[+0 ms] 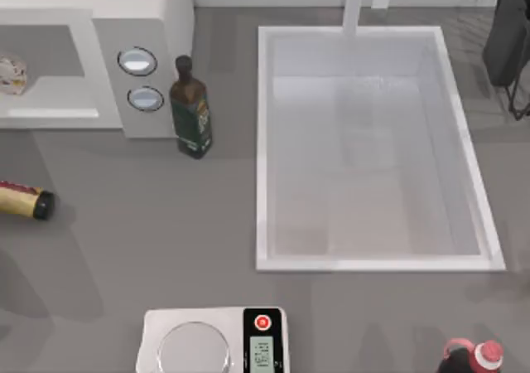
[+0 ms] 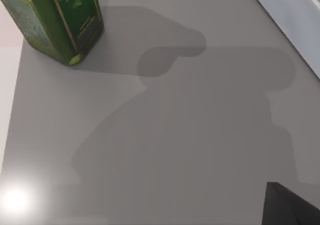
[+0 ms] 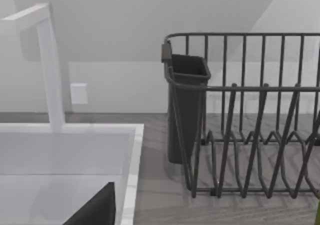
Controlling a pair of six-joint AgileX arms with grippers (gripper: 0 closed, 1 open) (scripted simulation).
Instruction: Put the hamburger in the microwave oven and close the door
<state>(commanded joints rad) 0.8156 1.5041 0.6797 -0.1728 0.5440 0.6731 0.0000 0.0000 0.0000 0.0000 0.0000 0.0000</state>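
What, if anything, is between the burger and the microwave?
Nothing visible. The hamburger already lies inside the microwave oven, at the top view's left edge. The dark bottle stands aside, by the dials.

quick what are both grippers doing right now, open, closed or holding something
Left gripper: a dark corner of it shows above the table; state cannot be told.
Right gripper: a dark edge shows near the sink; state cannot be told.
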